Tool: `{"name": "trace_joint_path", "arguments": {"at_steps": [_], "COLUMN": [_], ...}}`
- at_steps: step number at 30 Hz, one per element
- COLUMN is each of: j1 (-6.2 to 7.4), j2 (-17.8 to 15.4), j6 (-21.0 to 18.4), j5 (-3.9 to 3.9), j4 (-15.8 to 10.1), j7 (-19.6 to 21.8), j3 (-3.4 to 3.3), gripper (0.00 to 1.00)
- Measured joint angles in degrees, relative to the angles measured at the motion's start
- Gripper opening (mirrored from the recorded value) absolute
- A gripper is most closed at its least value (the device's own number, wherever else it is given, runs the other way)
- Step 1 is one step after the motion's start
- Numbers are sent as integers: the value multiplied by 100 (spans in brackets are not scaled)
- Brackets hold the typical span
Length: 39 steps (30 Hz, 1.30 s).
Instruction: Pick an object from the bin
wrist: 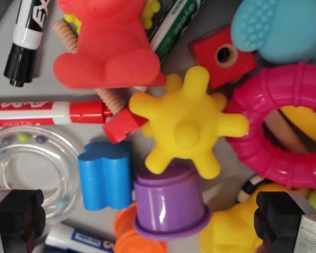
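My fingers (152,224) are spread, holding nothing. Below: one yellow spiky ball (187,124), one purple cup (171,203), one blue block (105,174), possibly four markers (47,112).

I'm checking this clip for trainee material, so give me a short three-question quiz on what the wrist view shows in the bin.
1. True or false: the yellow spiky ball lies between the red foam figure and the purple cup.
2. Which thing sits at the wrist view's left of the purple cup? A) blue block B) pink ring C) teal brush toy
3. Fill in: the cap of the marker at the top of the wrist view's left is ____.

Key: 1 true. 2 A. 3 black. The pincer shows only its two dark fingertips at the bottom corners, spread wide and touching nothing.
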Motion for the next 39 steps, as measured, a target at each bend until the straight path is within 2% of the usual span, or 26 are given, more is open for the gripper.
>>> {"name": "trace_joint_path", "arguments": {"at_steps": [9, 11, 19, 22, 32, 39], "j1": [207, 229, 217, 215, 194, 184], "j2": [404, 471, 907, 972, 1481, 1550], "j6": [483, 554, 909, 971, 1332, 1406], "j5": [69, 72, 91, 99, 119, 120], "j4": [-28, -28, 50, 69, 253, 330], "j7": [663, 706, 721, 721, 721, 721], "j3": [-1, 0, 3, 6, 42, 48], "gripper": [100, 100, 100, 100, 100, 100]}}
